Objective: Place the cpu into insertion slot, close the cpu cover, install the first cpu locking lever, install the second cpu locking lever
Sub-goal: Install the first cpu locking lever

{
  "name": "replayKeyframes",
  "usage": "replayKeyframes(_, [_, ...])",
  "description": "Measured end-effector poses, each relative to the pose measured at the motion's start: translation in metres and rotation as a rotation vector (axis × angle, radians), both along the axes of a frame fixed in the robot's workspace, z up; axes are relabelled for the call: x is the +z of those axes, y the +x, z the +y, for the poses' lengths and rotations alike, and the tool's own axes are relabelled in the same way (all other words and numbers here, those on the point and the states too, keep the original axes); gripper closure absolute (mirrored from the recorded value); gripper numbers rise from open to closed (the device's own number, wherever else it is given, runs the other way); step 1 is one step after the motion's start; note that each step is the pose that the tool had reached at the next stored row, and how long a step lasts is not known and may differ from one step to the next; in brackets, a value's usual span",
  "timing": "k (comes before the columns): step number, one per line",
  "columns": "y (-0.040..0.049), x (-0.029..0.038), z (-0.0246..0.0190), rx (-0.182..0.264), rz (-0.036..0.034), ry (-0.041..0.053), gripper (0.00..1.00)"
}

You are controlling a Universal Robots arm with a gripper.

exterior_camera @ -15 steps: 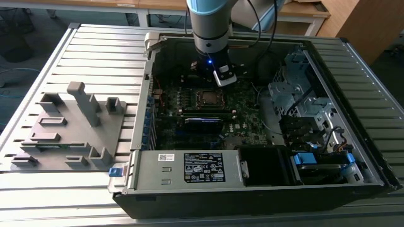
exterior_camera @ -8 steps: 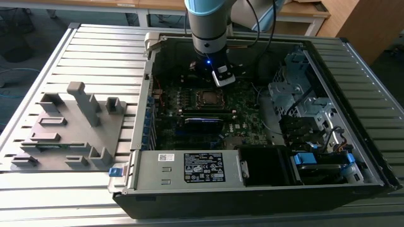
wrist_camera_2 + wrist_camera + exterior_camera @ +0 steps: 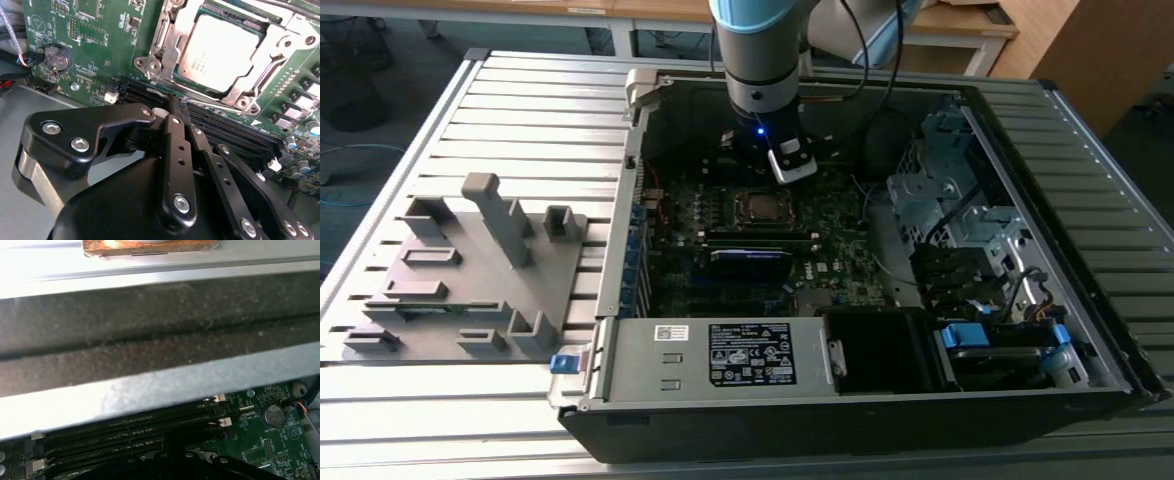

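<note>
Two fingers (image 3: pixel 175 150) of the pincer (image 3: pixel 176 106) meet at their tips, clenched on nothing, over long black slots (image 3: pixel 235 127). Beyond, the cpu (image 3: pixel 225 50), its printed lines too faint to read, sits in the insertion slot (image 3: pixel 227 12) beneath the closed cpu cover (image 3: pixel 167 47).

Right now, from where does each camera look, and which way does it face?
Exterior view: above the open case, looking down on the motherboard; the arm shows.
Second wrist view: behind the gripper, facing the cpu.
First wrist view: on the arm, facing the case wall, past part of the gripper.
Both wrist views share the coin battery.
</note>
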State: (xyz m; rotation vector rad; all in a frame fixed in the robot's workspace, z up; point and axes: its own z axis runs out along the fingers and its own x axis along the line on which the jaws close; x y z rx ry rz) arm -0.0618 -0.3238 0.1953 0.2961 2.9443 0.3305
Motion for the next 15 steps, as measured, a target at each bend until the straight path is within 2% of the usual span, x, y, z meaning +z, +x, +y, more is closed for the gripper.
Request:
replayKeyframes(3, [0.0000,-0.0003,0.0000,0.000,-0.0049,-0.0156,0.90])
replayKeyframes(7, [0.0000,-0.0012,-0.0001,0.000,-0.0162,-0.0398,0.90])
replayKeyframes(9, [0.0000,-0.0019,0.0000,0.000,-0.0205,-0.0436,0.90])
replayKeyframes(15, [0.0000,-0.0019,0.0000,0.000,-0.0212,-0.0439,0.90])
